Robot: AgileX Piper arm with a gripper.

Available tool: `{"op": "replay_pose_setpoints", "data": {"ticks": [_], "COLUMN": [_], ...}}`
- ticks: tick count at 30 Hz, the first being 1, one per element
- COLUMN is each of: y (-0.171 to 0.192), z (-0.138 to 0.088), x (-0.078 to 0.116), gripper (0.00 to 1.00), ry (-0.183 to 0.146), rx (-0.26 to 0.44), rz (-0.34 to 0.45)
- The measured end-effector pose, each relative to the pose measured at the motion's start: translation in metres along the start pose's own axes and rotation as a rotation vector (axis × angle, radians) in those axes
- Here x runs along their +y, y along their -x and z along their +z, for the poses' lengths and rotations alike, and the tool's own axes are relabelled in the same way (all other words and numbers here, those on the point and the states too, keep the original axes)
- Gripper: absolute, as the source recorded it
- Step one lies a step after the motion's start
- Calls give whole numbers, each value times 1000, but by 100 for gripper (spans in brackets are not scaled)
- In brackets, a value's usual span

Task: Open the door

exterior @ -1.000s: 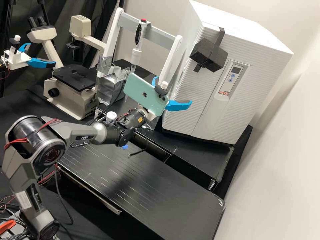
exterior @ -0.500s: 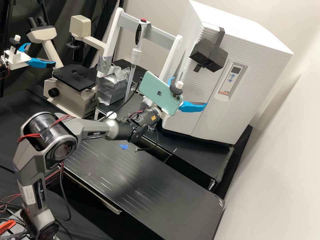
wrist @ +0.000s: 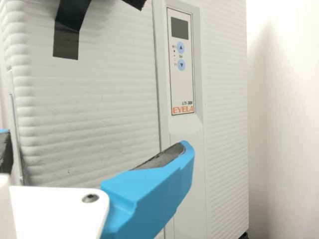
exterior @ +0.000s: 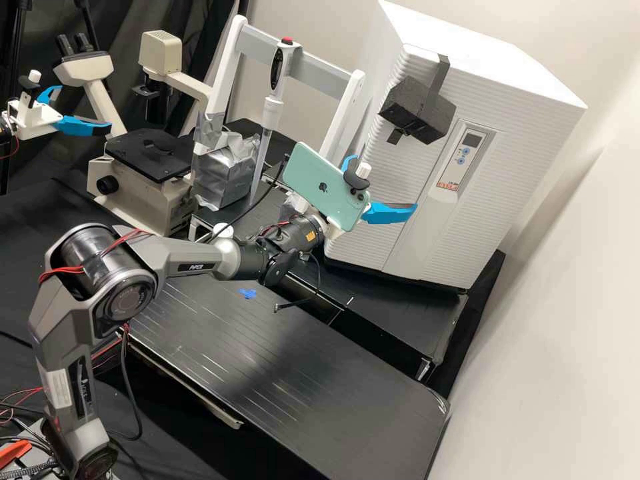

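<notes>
"Why's that black block (exterior: pixel 419 112) strapped to the white cabinet (exterior: pixel 497 61)?"

"Prob. a makeshift pull. Door (exterior: pixel 403 170)'s on the cabinet's front, looks shut."

"& the phone (exterior: pixel 323 187)?"

"Clamped at the wrist, prob. as cam. Arm (exterior: pixel 183 259)'s outstretched, elbow bent, w/ gripper (exterior: pixel 381 183) nr the door, lower than the block. Jaws wide apart, nothing btwn 'em."

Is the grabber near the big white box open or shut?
Open: the gripper, in front of the white incubator, has its two blue fingers spread wide apart.
</notes>
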Motion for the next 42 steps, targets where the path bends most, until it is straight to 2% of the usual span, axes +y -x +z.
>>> {"op": "replay_pose_setpoints", "data": {"ticks": [12,25,37,42], "y": [0,0,0,0], "z": [0,-3,-4,-6], "x": [0,-2,-4,-5], "gripper": [0,0,0,0], "ry": [0,21,18,30], "rx": [0,13,18,26], "rz": [0,-15,-21,-29]}}
